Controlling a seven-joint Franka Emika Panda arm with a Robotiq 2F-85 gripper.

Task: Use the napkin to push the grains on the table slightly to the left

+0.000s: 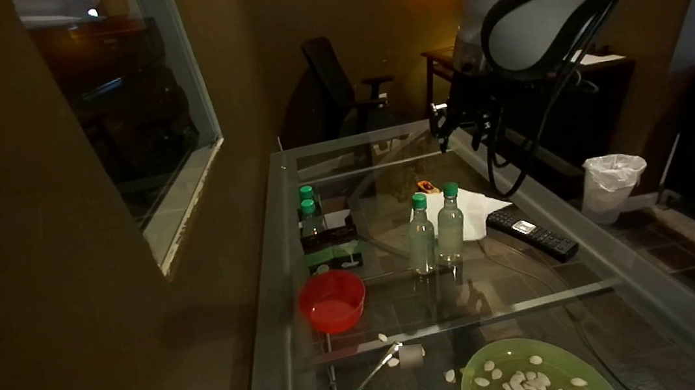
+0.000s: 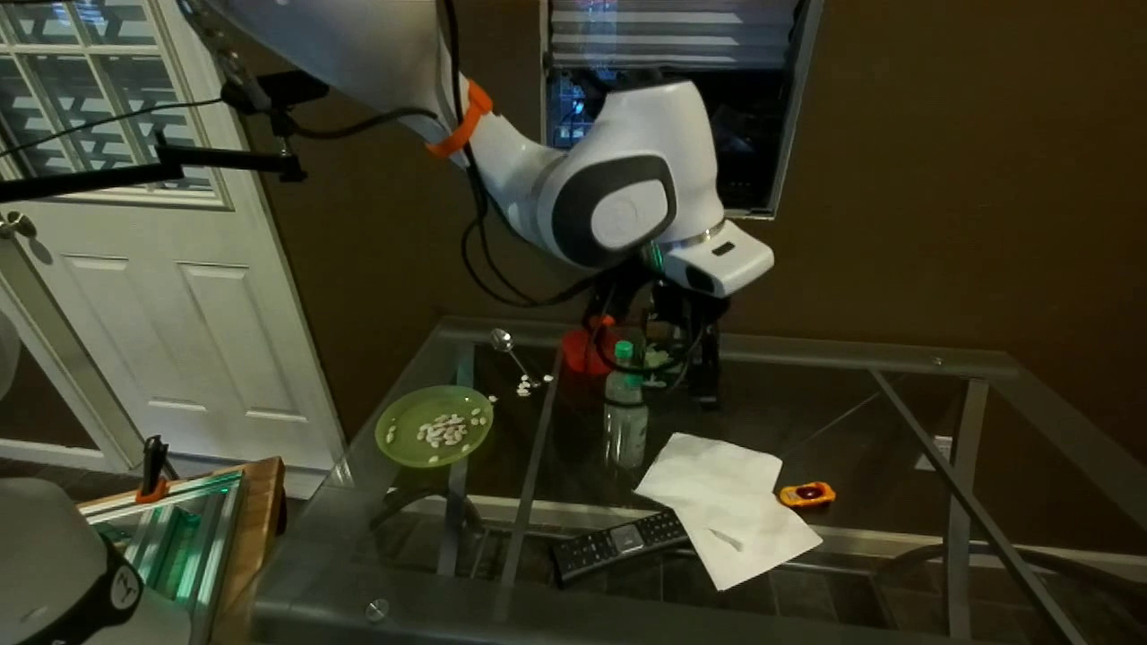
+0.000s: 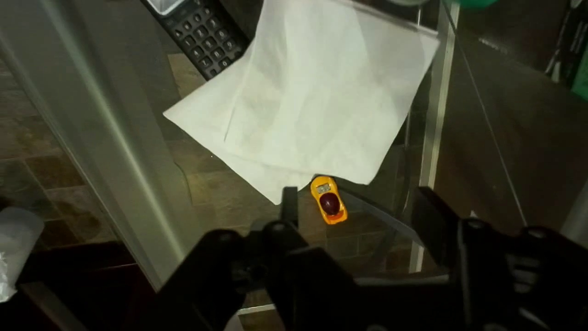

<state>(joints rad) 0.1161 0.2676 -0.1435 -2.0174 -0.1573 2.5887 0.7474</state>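
Observation:
The white napkin (image 2: 717, 493) lies spread and slightly folded on the glass table (image 2: 627, 609). It also shows in the wrist view (image 3: 321, 101) and, partly behind two bottles, in an exterior view (image 1: 471, 220). The grains (image 1: 393, 362) are a few pale kernels scattered near the spoon's handle end, between red bowl and green plate; they show too in an exterior view (image 2: 523, 386). My gripper (image 3: 357, 197) is open and empty, held above the table. In the wrist view the napkin lies beyond the fingertips. The gripper shows dark in both exterior views (image 1: 460, 136) (image 2: 659, 358).
Two green-capped bottles (image 1: 422, 245) stand near the napkin. A black remote (image 2: 618, 542) and a yellow toy car (image 3: 329, 201) lie at its edges. A red bowl (image 1: 334, 308), a spoon (image 1: 368, 379), a bottle box (image 1: 334, 249) and a green plate (image 1: 555, 354) of pale pieces are on the table.

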